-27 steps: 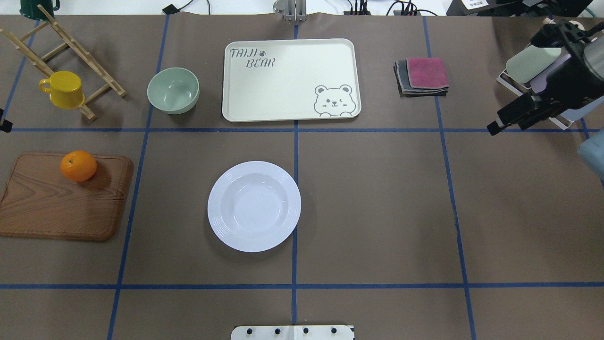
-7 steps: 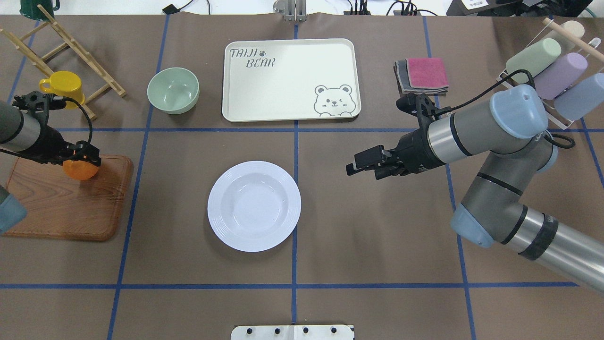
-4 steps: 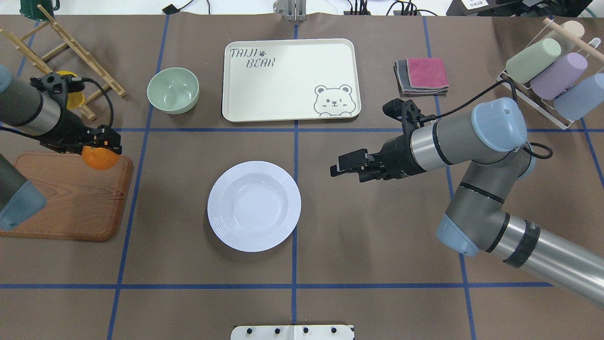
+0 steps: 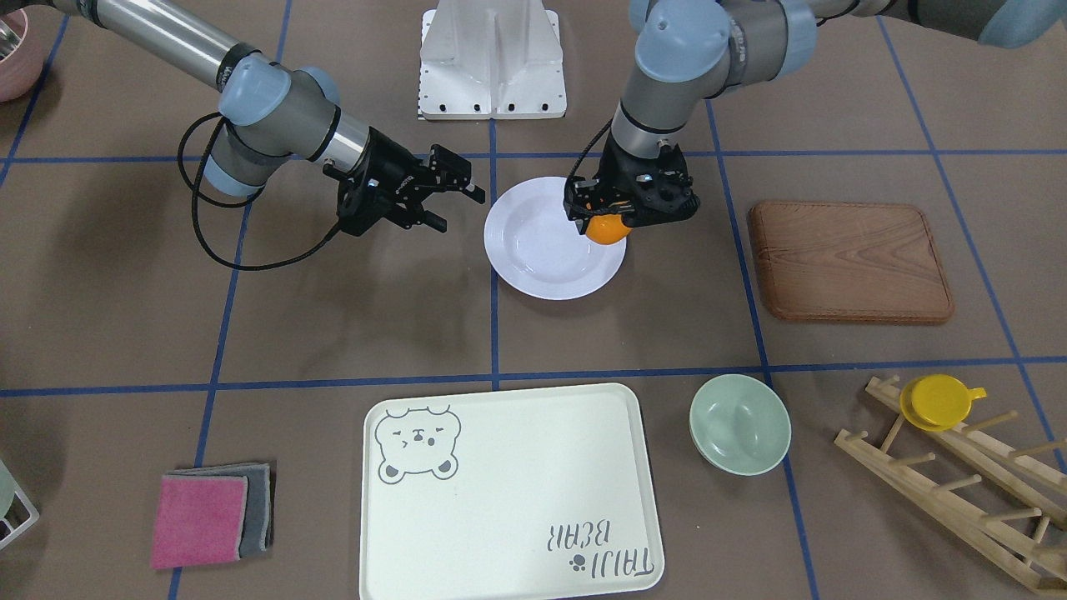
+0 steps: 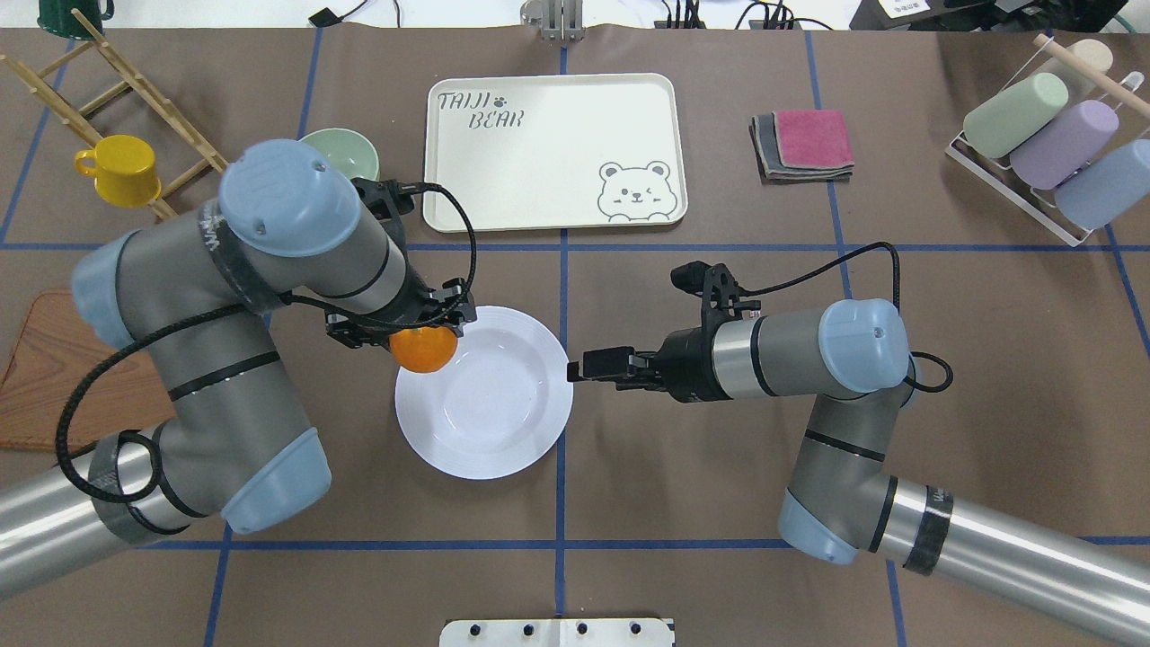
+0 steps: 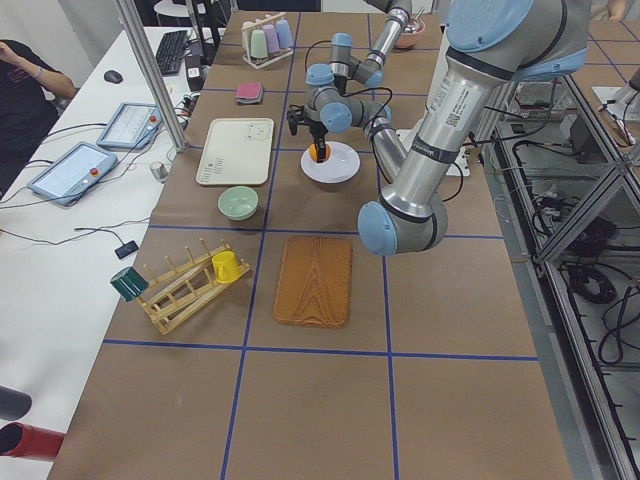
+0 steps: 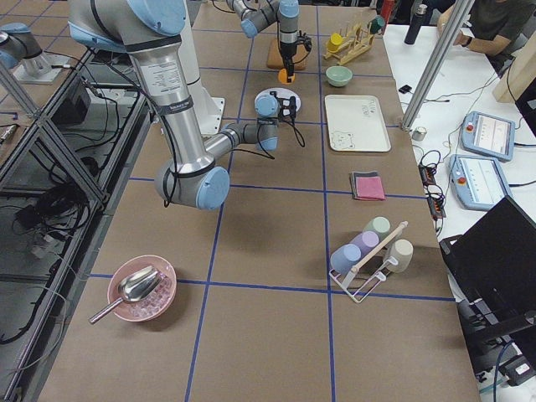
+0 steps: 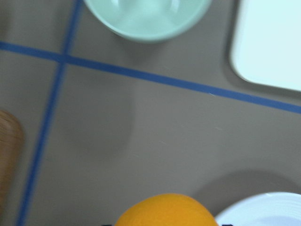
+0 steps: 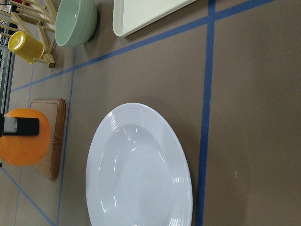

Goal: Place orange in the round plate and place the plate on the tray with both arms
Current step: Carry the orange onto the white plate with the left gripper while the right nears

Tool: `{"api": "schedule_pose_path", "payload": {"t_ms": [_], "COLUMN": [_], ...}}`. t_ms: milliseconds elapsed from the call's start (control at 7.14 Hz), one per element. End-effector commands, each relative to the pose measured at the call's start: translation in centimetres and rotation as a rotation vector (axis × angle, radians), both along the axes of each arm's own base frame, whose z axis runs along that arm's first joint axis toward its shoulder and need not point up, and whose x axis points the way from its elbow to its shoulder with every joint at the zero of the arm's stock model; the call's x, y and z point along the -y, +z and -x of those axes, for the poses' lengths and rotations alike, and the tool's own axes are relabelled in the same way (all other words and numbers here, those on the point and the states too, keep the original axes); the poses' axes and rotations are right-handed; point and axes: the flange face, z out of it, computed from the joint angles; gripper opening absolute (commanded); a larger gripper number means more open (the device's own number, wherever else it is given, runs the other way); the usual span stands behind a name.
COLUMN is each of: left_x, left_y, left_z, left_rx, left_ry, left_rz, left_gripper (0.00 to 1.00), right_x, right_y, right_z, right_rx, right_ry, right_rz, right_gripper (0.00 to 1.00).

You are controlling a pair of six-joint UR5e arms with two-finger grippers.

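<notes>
Overhead exterior: round orange (image 5: pixel 425 349), glossy ridged plate (image 5: pixel 485 422).

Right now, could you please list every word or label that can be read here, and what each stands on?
"TAIJI BEAR": grey lettering on the large cream-white rectangular plastic tray.
Pale lettering on the black bands of the silver-grey left arm and right arm: too small to read.
Nothing else legible.

Overhead looks down from behind me; the wrist camera behind my right gripper (image 5: pixel 575 368) shares the round plate (image 5: pixel 485 395), close.
</notes>
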Motion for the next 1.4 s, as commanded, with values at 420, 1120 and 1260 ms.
{"api": "schedule_pose_path", "payload": {"t_ms": [420, 1120, 1260], "left_x": [-3.5, -1.1, -0.5], "left_y": [-0.9, -1.7, -2.5], "left_z": [-6.2, -2.7, -1.0], "left_rx": [0.035, 0.020, 0.011], "left_ry": [0.026, 0.032, 0.046], "left_rz": [-0.038, -0.117, -0.162], "left_gripper": [0.76, 0.98, 0.98], "right_x": [-0.9, -0.7, -0.4], "right_y": [1.3, 0.8, 0.1], "right_z": [4.5, 5.9, 6.2], "right_rx": [0.051, 0.051, 0.058], "right_ry": [0.031, 0.070, 0.081], "right_rz": [-0.017, -0.013, -0.015], "right_gripper": [0.90, 0.78, 0.75]}}
